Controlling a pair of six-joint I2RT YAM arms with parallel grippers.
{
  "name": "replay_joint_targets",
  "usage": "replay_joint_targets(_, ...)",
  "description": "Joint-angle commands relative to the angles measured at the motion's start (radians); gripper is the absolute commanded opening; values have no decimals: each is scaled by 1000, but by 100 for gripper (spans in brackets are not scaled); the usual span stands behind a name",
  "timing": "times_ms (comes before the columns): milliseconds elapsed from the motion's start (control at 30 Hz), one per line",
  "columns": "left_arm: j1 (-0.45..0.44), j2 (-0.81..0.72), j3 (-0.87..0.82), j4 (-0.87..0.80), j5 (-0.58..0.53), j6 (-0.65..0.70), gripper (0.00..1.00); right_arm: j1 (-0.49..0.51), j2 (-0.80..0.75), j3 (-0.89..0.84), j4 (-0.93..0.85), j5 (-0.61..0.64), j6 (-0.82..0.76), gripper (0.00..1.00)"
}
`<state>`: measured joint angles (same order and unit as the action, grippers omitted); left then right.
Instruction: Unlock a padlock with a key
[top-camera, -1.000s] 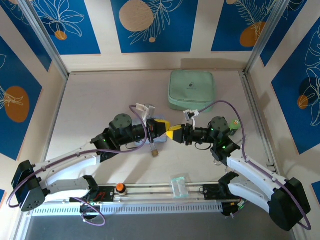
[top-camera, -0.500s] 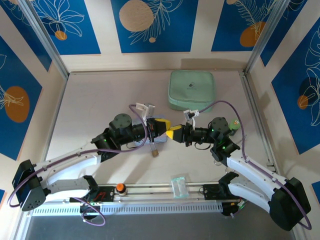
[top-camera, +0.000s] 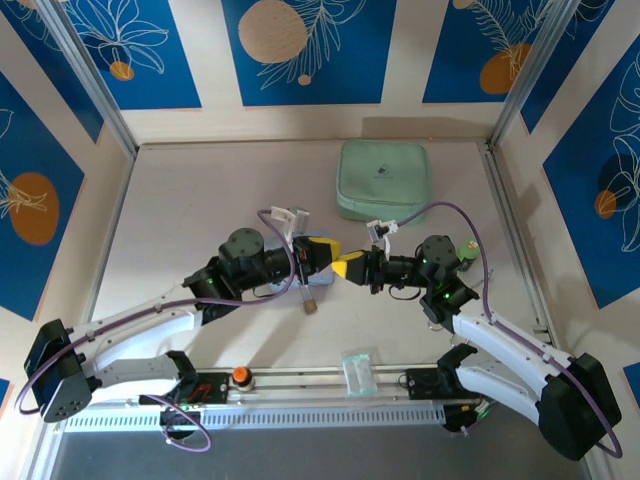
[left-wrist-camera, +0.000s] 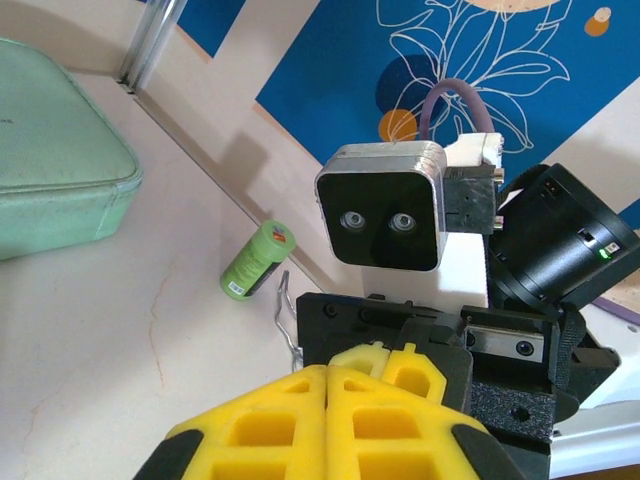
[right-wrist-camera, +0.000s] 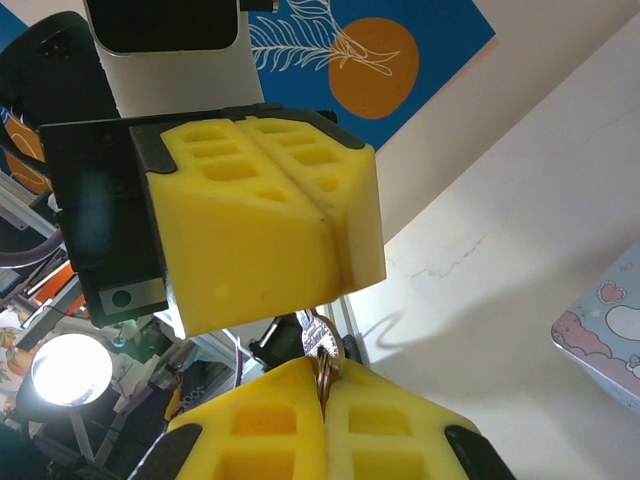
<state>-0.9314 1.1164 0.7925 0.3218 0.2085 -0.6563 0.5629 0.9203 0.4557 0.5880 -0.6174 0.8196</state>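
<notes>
1. The right hand has its yellow foam fingers pressed together on a thin sliver of metal. I take this to be the tiny flat silvery key. It looks brass-tinted between the pads, perhaps from their colour, and a small silvery loop pokes out past the fingertips.
2. The key's long axis runs along the seam of those fingers, out of the hand and towards the left hand, not down at the table.
3. The left hand meets the right one tip to tip with its yellow fingers closed flat together. Nothing shows between them.
4. The tiny brass-gold padlock lies on the pale table, apart from both hands. The left hand is almost straight beyond the padlock, and the right hand is beyond it and to its right.
5. Of the two hands, the left looks nearer the padlock. It is too small to tell which way its keyhole faces.
6. In my judgement, the key must swing down and back towards the padlock. The left hand seems free to steady the padlock.
7. The mint-green zipped fabric pouch lies well beyond the padlock.
</notes>
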Motion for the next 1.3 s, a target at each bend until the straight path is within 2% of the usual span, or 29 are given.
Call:
replay_joint_targets(0,4,-3,-4,11,-26,-14,20,5,1,-17,8,14,-9,0)
replay_joint_targets(33,4,-6,-7,7,-42,-17,33,5,1,-16,5,16,-10,0)
replay_joint_targets(67,3,-13,-13,9,-61,-19,50,5,2,-16,1,18,-12,0)
replay_joint_targets(133,4,-27,-27,16,-101,-24,77,5,0,-16,-11,24,-16,0)
replay_joint_targets(167,4,-35,-34,15,-124,-26,85,5,2,-16,-17,30,-19,0)
replay_joint_targets(200,4,-43,-38,13,-142,-32,88,5,2,-16,-27,38,-20,0)
replay_joint_targets(300,3,-56,-42,4,-163,-45,88,3,8,-11,-77,61,-32,0)
replay_joint_targets(433,3,-56,-28,-94,-242,-66,90,-11,42,15,-204,96,-41,0)
replay_joint_targets(500,3,-48,-40,-90,-253,-69,78,-10,56,12,-198,81,-37,0)
replay_joint_targets(600,3,-7,-48,-40,-199,-82,75,2,57,9,-194,82,-34,0)
replay_joint_targets(767,2,48,-8,-113,-153,-72,76,13,55,25,-268,70,-78,0)
replay_joint_targets(833,2,49,10,-194,-182,-76,73,13,52,52,-402,107,-111,0)
replay_joint_targets(933,2,15,6,-347,-312,-111,68,5,116,162,-793,229,-198,0)
replay_joint_targets(1000,3,-5,-20,-379,-360,-124,67,9,184,208,-944,262,-239,0)
replay_joint_targets(1067,2,-12,-55,-355,-363,-153,67,20,233,218,-1007,295,-254,0)
replay_joint_targets(1267,-10,14,-148,-217,-316,-242,66,34,406,266,-1047,325,-292,0)
